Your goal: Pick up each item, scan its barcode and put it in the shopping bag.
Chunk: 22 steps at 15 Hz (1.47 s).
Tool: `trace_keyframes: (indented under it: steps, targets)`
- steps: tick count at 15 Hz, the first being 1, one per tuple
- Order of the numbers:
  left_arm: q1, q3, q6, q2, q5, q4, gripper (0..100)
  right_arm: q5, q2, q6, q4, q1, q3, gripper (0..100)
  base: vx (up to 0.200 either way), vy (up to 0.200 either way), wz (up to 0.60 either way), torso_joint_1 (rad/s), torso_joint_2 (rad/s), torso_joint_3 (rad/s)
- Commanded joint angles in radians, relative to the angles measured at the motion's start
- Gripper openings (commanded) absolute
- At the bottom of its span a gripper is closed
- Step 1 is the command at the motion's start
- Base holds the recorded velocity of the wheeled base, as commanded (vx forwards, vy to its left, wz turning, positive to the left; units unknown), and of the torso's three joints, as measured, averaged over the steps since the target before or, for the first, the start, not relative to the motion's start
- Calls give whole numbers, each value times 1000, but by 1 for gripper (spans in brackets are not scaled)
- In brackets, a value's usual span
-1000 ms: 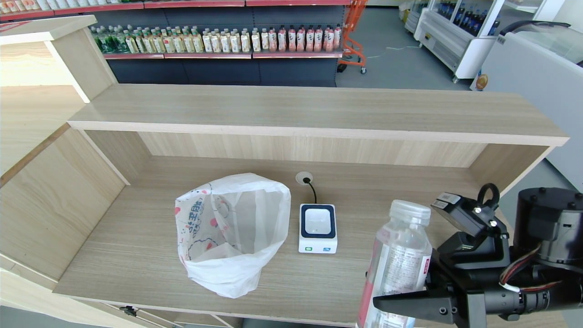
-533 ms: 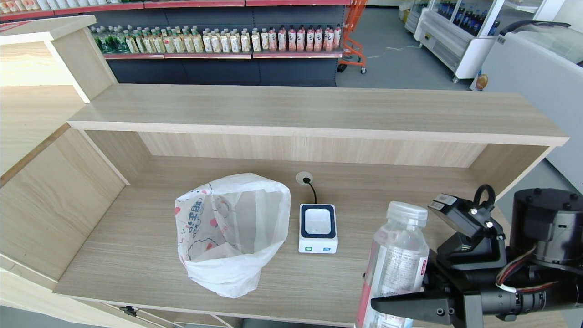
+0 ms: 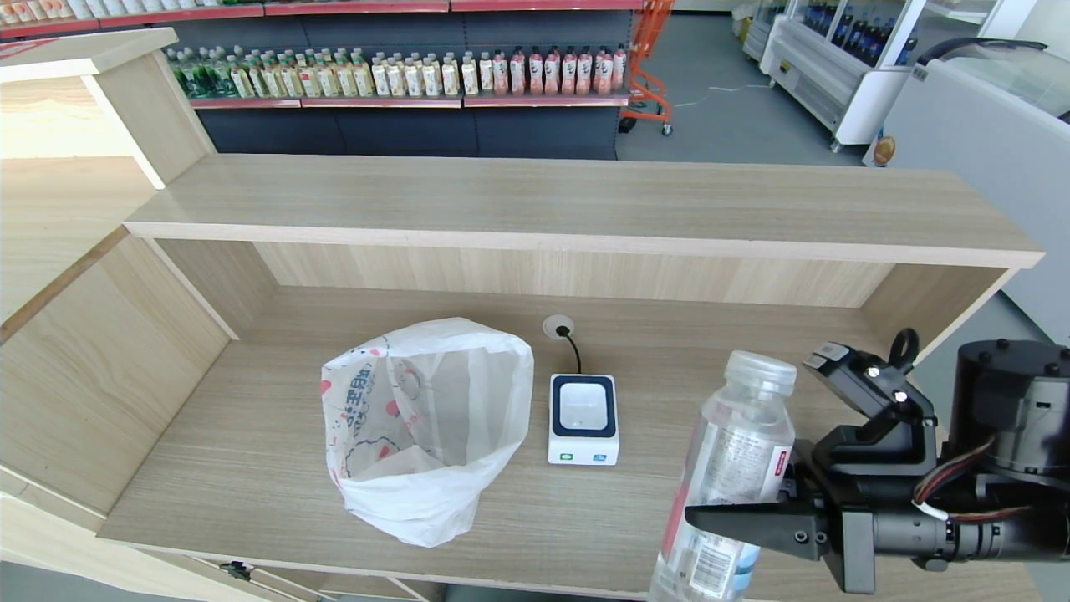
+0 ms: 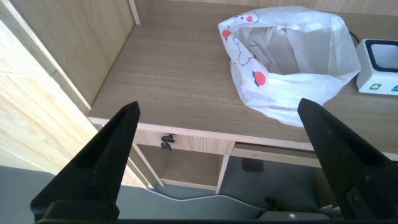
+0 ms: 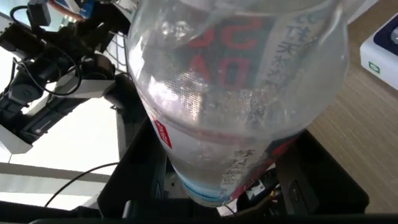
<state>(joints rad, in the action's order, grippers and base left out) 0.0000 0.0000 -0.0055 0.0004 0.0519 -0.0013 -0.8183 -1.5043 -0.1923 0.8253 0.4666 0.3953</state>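
At the front right edge of a shop's wooden counter (image 3: 251,451), a clear plastic bottle (image 3: 740,443) with a red-and-white label is held off the surface. It is slightly tilted, cap (image 3: 759,369) uppermost, with a barcode (image 3: 712,562) showing low on its side. The right gripper (image 3: 726,502) is clamped around the bottle's middle. To the bottle's left sits a small white scanner (image 3: 583,418), its black cable (image 3: 573,351) running to the back of the counter. Just beside the scanner, further left, a white shopping bag (image 3: 418,493) with red printed marks stands open. The left gripper (image 4: 216,118) hangs before the counter's front edge near the bag, fingers spread wide apart.
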Motion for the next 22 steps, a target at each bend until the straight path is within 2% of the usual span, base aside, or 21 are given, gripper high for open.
trace_keyframes:
  steps: [1, 3, 4, 6, 7, 11, 17, 22]
  targets:
    - [0, 0, -1, 0, 0, 0, 100, 102, -4, 37, -22, -25, 5, 0, 0, 0, 0, 0, 0, 0]
    - [0, 0, -1, 0, 0, 0, 100, 330, 29, 186, -107, -48, -1, 0, 0, 0, 0, 0, 0, 0]
    - [0, 0, -1, 0, 0, 0, 100, 372, 35, 266, -120, -74, 5, 0, 0, 0, 0, 0, 0, 0]
    - [0, 0, -1, 0, 0, 0, 100, 406, 41, 585, -69, -115, 20, 0, 0, 0, 0, 0, 0, 0]
    - [0, 0, -1, 0, 0, 0, 100, 416, 29, 765, 8, -126, 25, 0, 0, 0, 0, 0, 0, 0]
    - [0, 0, -1, 0, 0, 0, 100, 449, 15, 999, 60, -128, 31, 0, 0, 0, 0, 0, 0, 0]
    - [0, 0, -1, 0, 0, 0, 100, 435, -17, 1343, 146, -121, 60, 0, 0, 0, 0, 0, 0, 0]
    - [0, 0, -1, 0, 0, 0, 100, 419, -21, 1413, 144, -57, 80, 0, 0, 0, 0, 0, 0, 0]
